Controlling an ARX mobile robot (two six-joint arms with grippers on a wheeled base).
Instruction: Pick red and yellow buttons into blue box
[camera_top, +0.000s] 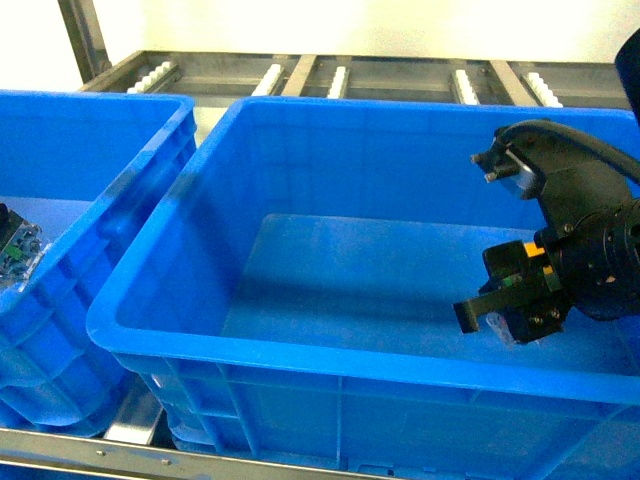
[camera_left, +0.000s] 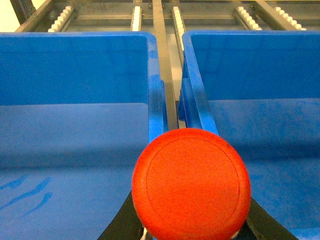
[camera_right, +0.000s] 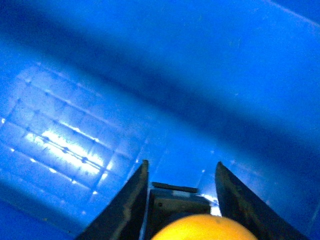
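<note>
your right gripper (camera_top: 490, 318) is down inside the blue box (camera_top: 300, 355), near its right wall and above the floor. in the right wrist view its two dark fingers (camera_right: 131, 200) stand on either side of the black block body of the yellow button (camera_right: 200, 229), whose yellow cap fills the bottom edge of that view; the fingers are opening to let the button go, and the ribbed grid of the box floor shows below and to the left, glinting under the light. in the head view you can make out a pale, clear part of the switch between the fingertips, but the yellow cap itself is hidden there behind the gripper body.

your left gripper (camera_left: 190, 232) does not show in the head view. in the left wrist view the red button (camera_left: 191, 184) sits right in front of the camera, its round red cap facing the lens, with the dark fingers (camera_left: 122, 225) coming up close on each side of it; the gripper is clamped on the switch. beyond the cap you see two blue crates side by side, with a metal rail (camera_left: 165, 75) running between them and white roller tracks (camera_left: 61, 19) behind. the red button hangs over the gap between the two crates.

in the head view a second blue crate (camera_top: 90, 230) stands just left of the blue box, with the switch held by your left gripper showing at the picture's left edge.
</note>
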